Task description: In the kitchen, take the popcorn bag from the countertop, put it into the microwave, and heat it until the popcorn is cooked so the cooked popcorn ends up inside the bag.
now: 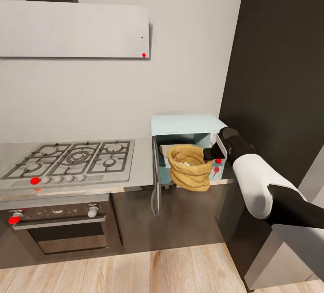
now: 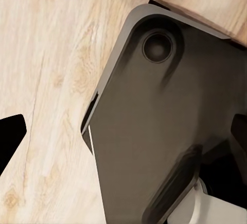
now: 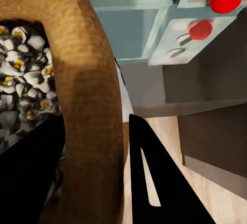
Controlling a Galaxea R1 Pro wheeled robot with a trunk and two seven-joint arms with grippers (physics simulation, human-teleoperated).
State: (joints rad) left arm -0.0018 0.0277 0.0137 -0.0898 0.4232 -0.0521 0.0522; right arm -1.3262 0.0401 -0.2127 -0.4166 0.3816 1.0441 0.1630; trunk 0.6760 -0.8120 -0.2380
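Right gripper (image 3: 95, 183) is pinched on the rolled rim of the popcorn bag (image 1: 190, 167), one finger inside, one outside. The bag sits at the mouth of the microwave (image 1: 184, 133), its door (image 1: 156, 177) swung open on the left, white popcorn (image 3: 23, 74) heaped inside. Left claw: can't tell.

— What's below the left wrist?
— Pale wood floor (image 2: 46, 80), and over it a dark grey base plate (image 2: 170, 126) with a round socket (image 2: 157, 47).
— Anything else?
— A black finger (image 2: 9, 137) at the edge.
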